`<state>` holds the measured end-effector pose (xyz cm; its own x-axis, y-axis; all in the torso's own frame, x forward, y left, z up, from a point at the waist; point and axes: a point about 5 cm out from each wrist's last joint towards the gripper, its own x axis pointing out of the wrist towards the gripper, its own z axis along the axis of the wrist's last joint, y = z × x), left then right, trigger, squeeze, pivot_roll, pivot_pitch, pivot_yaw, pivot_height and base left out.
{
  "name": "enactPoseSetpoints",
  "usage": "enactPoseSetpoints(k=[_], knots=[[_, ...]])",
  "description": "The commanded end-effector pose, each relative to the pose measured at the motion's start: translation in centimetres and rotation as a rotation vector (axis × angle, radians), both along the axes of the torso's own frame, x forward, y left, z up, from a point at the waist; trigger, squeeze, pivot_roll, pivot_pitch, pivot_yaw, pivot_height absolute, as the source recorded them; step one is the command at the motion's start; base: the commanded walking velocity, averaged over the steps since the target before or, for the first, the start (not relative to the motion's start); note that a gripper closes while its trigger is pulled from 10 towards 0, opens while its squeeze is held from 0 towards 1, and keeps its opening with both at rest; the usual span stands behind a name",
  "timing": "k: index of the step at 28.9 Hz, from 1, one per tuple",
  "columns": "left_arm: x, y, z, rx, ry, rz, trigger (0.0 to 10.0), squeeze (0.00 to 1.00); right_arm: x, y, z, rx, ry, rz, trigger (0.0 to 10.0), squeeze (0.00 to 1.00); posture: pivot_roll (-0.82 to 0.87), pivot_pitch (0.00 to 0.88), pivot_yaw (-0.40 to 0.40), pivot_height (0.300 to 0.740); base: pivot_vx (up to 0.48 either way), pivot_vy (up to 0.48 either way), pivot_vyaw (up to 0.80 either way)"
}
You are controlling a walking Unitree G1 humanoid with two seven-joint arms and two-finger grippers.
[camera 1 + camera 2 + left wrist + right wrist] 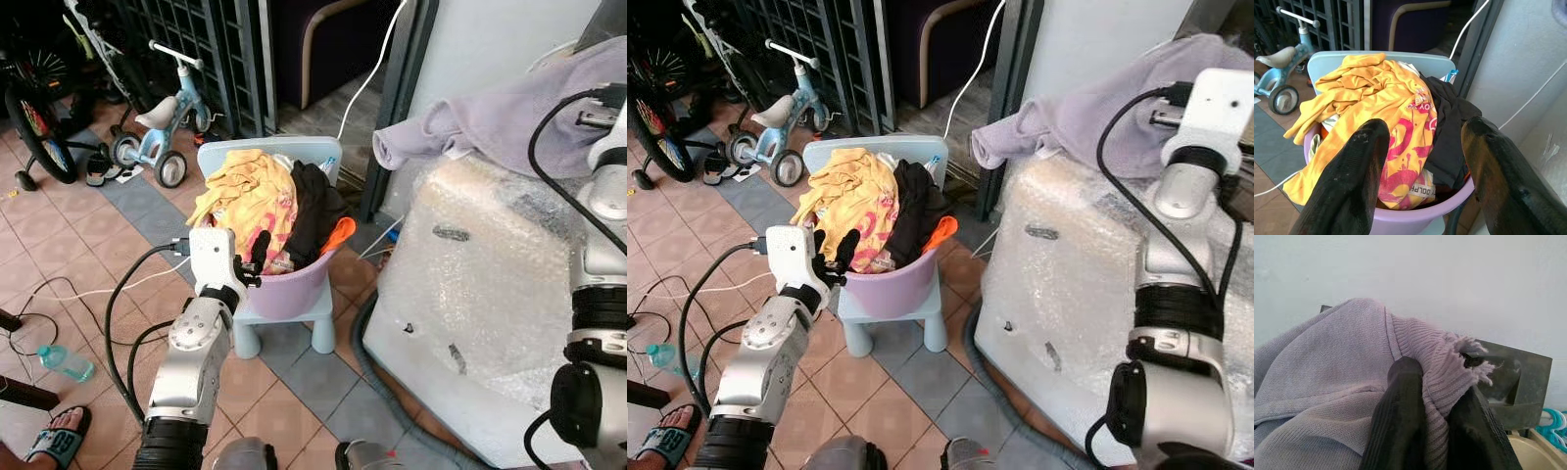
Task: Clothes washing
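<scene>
Two grippers are at work. The left gripper hovers at the near rim of the purple laundry basket, its black fingers spread apart and holding nothing. The basket stands on a small light blue chair and is heaped with clothes: a yellow garment with pink print on the left side, a black garment beside it, and an orange piece at the right rim. The right gripper is clamped on a fold of the lilac knit sweater, which lies over the top edge of a washing machine wrapped in bubble film. A child's tricycle stands on the tiled floor behind the chair.
</scene>
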<state>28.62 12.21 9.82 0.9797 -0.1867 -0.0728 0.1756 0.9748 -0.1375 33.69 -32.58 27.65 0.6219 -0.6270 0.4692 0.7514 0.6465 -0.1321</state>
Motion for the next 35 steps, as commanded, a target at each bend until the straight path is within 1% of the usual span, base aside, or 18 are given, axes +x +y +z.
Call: enactPoseSetpoints(k=[1, 4, 5, 6, 7, 8, 9, 10, 12, 13, 16, 22, 25, 28, 29, 31, 34, 35], knots=[[0.0, 0.2, 0.3, -0.001, -0.020, -0.008, 10.0, 0.00, -0.1, -0.5, 0.9, -0.011, -0.031, -0.038, 10.0, 0.00, -0.07, 0.054, 0.028, 0.740, 0.000, 0.000, -0.80], [-0.2, 0.2, 0.3, -0.005, -0.023, -0.012, 10.0, 0.00, 0.1, -0.6, 0.4, 0.010, -0.006, -0.054, 10.0, 0.00, -0.07, 0.056, 0.027, 0.740, 0.000, 0.000, -0.80], [-0.2, 0.1, 0.4, -0.010, -0.028, -0.018, 10.0, 0.00, 0.4, -0.3, -0.1, 0.021, 0.022, -0.032, 10.0, 0.00, -0.07, 0.056, 0.027, 0.740, 0.000, 0.000, -0.80], [-0.3, 0.1, 0.4, -0.011, -0.030, -0.023, 10.0, 0.00, 0.8, 0.2, -1.1, 0.057, 0.059, 0.007, 10.0, 0.00, -0.07, 0.057, 0.027, 0.740, 0.000, 0.000, -0.80], [-0.3, 0.1, 0.3, -0.009, -0.023, -0.021, 10.0, 0.00, 1.4, 0.7, -2.4, 0.089, 0.123, 0.039, 10.0, 0.00, -0.07, 0.058, 0.028, 0.740, 0.000, 0.000, 0.00], [-0.3, 0.1, 0.2, -0.008, -0.017, -0.019, 10.0, 0.00, 1.6, 1.0, -3.1, 0.102, 0.161, 0.053, 10.0, 0.00, -0.07, 0.058, 0.028, 0.740, 0.000, 0.000, 0.00], [-0.3, 0.1, 0.1, -0.010, -0.008, -0.013, 10.0, 0.00, 2.0, 1.6, -4.8, 0.176, 0.205, 0.102, 10.0, 0.00, -0.07, 0.058, 0.028, 0.740, 0.000, 0.000, 0.00], [-0.3, 0.1, 0.1, -0.010, -0.008, -0.013, 10.0, 0.00, 2.0, 1.6, -4.8, 0.176, 0.205, 0.102, 10.0, 0.00, -0.07, 0.058, 0.028, 0.740, 0.000, 0.000, 0.00], [-0.2, 0.2, 0.0, -0.018, 0.016, 0.003, 10.0, 0.00, 2.2, 2.4, -6.2, 0.204, 0.249, 0.137, 10.0, 0.00, -0.07, 0.059, 0.029, 0.740, 0.000, 0.000, -0.24], [-0.2, 0.3, -0.1, -0.026, 0.024, 0.010, 10.0, 0.00, 2.1, 2.6, -6.5, 0.213, 0.252, 0.144, 10.0, 0.00, -0.07, 0.059, 0.029, 0.740, 0.000, 0.000, -0.66], [-0.1, 0.2, 0.1, -0.044, 0.015, -0.006, 10.0, 0.00, 2.0, 2.7, -6.9, 0.215, 0.252, 0.145, 10.0, 0.00, -0.07, 0.058, 0.031, 0.740, 0.000, 0.277, -0.75], [-0.1, 0.0, 0.2, -0.049, 0.016, -0.006, 10.0, 0.00, 2.1, 2.7, -6.8, 0.214, 0.255, 0.156, 10.0, 0.00, -0.07, 0.055, 0.026, 0.740, 0.000, 0.396, -0.80], [-0.1, 0.0, 0.1, -0.049, 0.019, -0.007, 10.0, 0.00, 2.1, 2.7, -6.5, 0.202, 0.238, 0.159, 10.0, 0.00, -0.07, 0.055, 0.025, 0.740, 0.000, 0.340, -0.80], [-0.2, 0.1, 0.0, -0.045, 0.020, -0.004, 10.0, 0.00, 1.9, 2.7, -5.9, 0.171, 0.196, 0.157, 10.0, 0.00, -0.07, 0.056, 0.024, 0.740, 0.000, 0.316, -0.80], [-0.2, 0.1, 0.2, -0.034, 0.005, -0.011, 10.0, 0.00, 1.8, 2.9, -5.5, 0.153, 0.167, 0.158, 10.0, 0.00, -0.07, 0.058, 0.023, 0.740, 0.000, 0.000, -0.80], [-0.2, 0.2, 0.4, -0.039, -0.008, -0.017, 10.0, 0.00, 1.7, 3.1, -5.3, 0.149, 0.141, 0.170, 10.0, 0.00, -0.07, 0.058, 0.023, 0.740, 0.000, 0.000, -0.41], [-0.1, 0.3, 0.6, -0.046, -0.021, -0.029, 10.0, 0.00, 1.6, 4.1, -5.4, 0.103, 0.146, 0.211, 10.0, 0.00, -0.07, 0.058, 0.022, 0.740, 0.000, 0.000, 0.00], [-0.1, 0.3, 0.6, -0.051, -0.023, -0.028, 10.0, 0.00, 1.6, 4.2, -5.6, 0.104, 0.147, 0.217, 10.0, 0.00, -0.07, 0.058, 0.022, 0.740, 0.000, 0.000, 0.00]])
